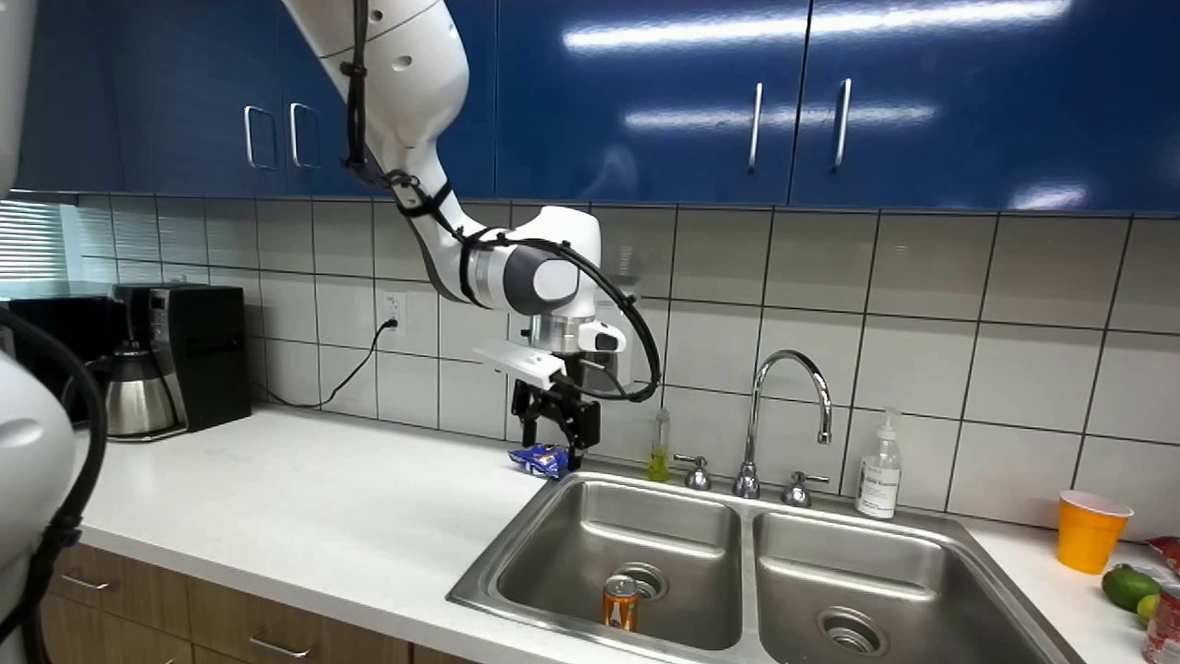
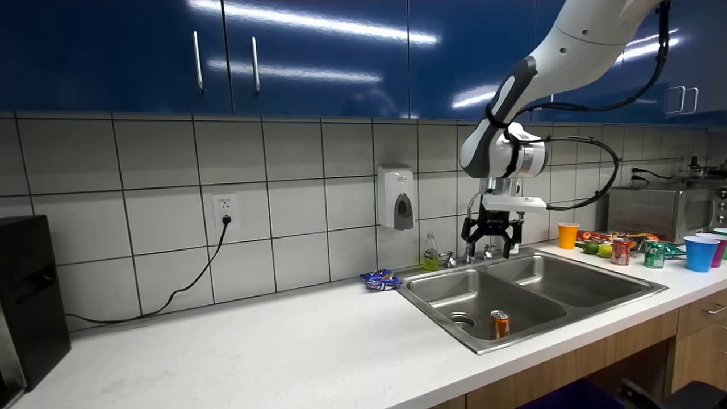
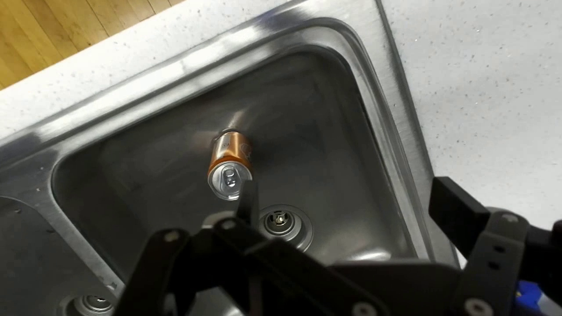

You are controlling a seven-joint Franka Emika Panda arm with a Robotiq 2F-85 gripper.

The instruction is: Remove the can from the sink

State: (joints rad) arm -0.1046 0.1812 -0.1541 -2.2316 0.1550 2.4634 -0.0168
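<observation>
The can is orange with a silver top. It stands upright in a basin of the stainless steel sink, close to the round drain. The can shows in both exterior views (image 1: 620, 604) (image 2: 500, 325) and in the wrist view (image 3: 231, 151). The sink (image 1: 749, 576) has two basins; its rim also shows in the wrist view (image 3: 388, 105). My gripper (image 1: 553, 449) hangs well above the sink, fingers pointing down. It also shows in an exterior view (image 2: 489, 250). In the wrist view the gripper (image 3: 349, 202) is wide open and empty. One fingertip overlaps the can's top edge in that view.
A curved chrome faucet (image 1: 758, 415) stands behind the sink, with a green soap bottle (image 1: 659, 447) and a pump bottle (image 1: 880, 470) beside it. A blue packet (image 2: 380, 279) lies at the sink's back corner. An orange cup (image 1: 1091, 532) stands on the counter. Blue cabinets (image 1: 645, 101) hang above.
</observation>
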